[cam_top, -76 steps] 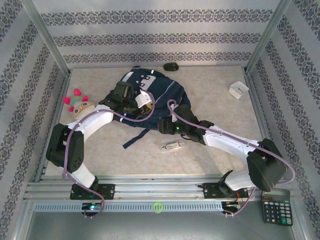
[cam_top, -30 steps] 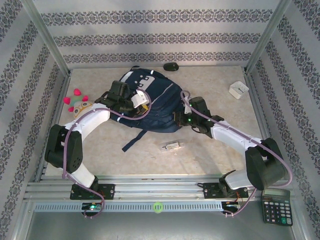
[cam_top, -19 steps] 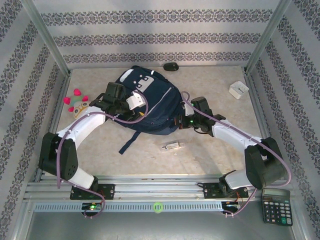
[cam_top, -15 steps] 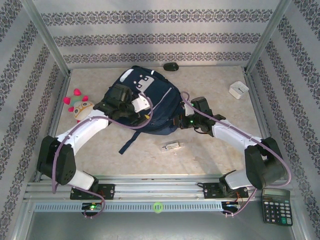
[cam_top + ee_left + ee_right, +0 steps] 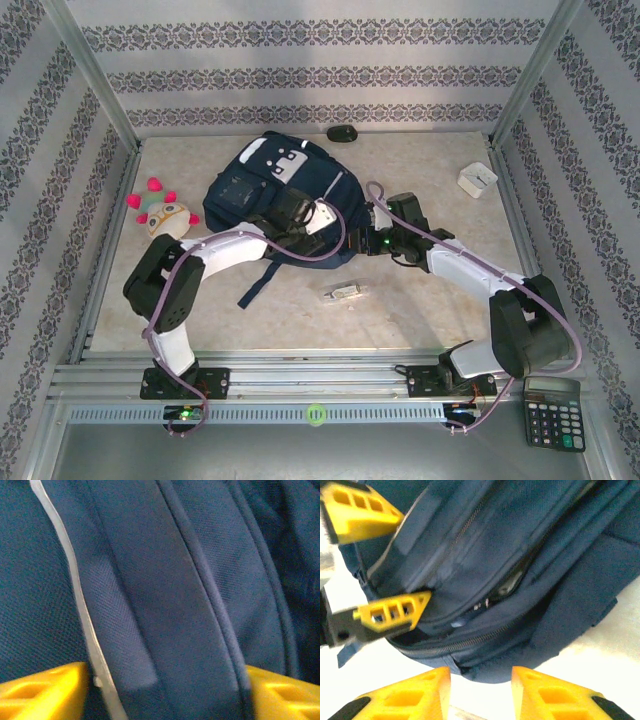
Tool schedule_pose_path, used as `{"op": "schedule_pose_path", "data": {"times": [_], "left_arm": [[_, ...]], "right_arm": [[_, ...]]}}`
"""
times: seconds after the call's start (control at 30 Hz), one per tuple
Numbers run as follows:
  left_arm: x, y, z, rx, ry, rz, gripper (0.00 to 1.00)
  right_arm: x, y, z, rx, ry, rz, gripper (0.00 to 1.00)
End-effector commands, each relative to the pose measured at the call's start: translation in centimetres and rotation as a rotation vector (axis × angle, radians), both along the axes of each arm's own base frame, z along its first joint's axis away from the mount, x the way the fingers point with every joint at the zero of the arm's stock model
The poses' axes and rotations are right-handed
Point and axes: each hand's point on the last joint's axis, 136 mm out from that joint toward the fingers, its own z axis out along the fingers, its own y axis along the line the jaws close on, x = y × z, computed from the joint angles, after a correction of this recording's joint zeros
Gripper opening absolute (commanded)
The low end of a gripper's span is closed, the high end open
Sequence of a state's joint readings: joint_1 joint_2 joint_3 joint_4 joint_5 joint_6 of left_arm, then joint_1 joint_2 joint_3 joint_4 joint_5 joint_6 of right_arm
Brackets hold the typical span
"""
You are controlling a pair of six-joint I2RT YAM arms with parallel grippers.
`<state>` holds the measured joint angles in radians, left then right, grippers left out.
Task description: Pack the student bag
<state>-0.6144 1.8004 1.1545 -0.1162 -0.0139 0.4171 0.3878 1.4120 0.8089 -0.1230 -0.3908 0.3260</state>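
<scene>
Navy fabric: the student bag (image 5: 300, 185) lies flat, back-middle of the table (image 5: 440, 310).
Left claw (image 5: 310, 222): parted astride a bag fold.
Right claw (image 5: 368, 240): released, beside the bag's edge.
Progress: barely begun, I'd say; plush toy (image 5: 162, 216) and calculator (image 5: 553, 415) are outside.
Change: the left arm has shifted a little further across the bag.

Bag (image 5: 290, 190) centre — toy (image 5: 163, 215) left (calculator (image 5: 553, 412) near-right).

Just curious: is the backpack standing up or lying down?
Lying down: the student bag is spread flat on the table, its front facing up.
</scene>
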Motion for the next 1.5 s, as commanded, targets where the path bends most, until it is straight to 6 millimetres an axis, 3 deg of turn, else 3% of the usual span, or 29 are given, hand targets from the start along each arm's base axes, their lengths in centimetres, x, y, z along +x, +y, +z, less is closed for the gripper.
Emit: {"op": "schedule_pose_path", "data": {"times": [0.0, 0.1, 0.2, 0.37, 0.53, 0.77, 1.0, 1.07, 1.3, 1.37, 1.47], "left_arm": [[2.9, 1.0, 3.3, -0.007, -0.133, 0.101, 0.37], [1.1, 0.2, 4.9, -0.09, -0.109, 0.015, 0.09], [-1.0, -0.4, 6.7, -0.236, -0.027, -0.07, 0.0], [-2.7, -0.2, 8.9, -0.342, 0.021, -0.13, 0.0], [-2.6, 0.5, 10.2, -0.376, 0.024, -0.126, 0.0], [-1.8, 0.3, 12.2, -0.435, 0.015, -0.096, 0.0], [-1.8, 0.4, 12.7, -0.445, 0.005, -0.096, 0.0], [-1.9, 0.4, 13.0, -0.448, -0.002, -0.101, 0.0], [-1.9, 0.9, 13.1, -0.431, -0.011, -0.102, 0.0], [-2.0, 1.5, 12.3, -0.382, -0.004, -0.11, 0.0], [-2.2, 2.2, 11.4, -0.337, 0.005, -0.132, 0.0]], "right_arm": [[0.3, -0.7, 0.9, -0.03, -0.086, 0.031, 0.39], [0.2, -0.6, 1.9, -0.037, -0.158, 0.115, 0.41], [-0.4, -0.2, 2.6, -0.045, -0.216, 0.226, 0.42], [-1.9, 0.8, 3.1, -0.045, -0.26, 0.383, 0.42], [-2.9, 2.7, 2.7, -0.104, -0.328, 0.473, 0.43], [-1.3, 6.9, 3.9, -0.038, -0.356, 0.357, 0.46], [0.5, 8.3, 2.2, 0.014, -0.214, 0.228, 0.46], [1.0, 8.1, 1.6, -0.002, -0.202, 0.195, 0.45], [2.1, 6.7, 1.0, -0.034, -0.184, 0.126, 0.22], [2.4, 4.4, 0.8, -0.042, -0.168, 0.083, 0.04], [2.8, 2.4, 0.3, -0.056, -0.147, 0.049, 0.0]]}}
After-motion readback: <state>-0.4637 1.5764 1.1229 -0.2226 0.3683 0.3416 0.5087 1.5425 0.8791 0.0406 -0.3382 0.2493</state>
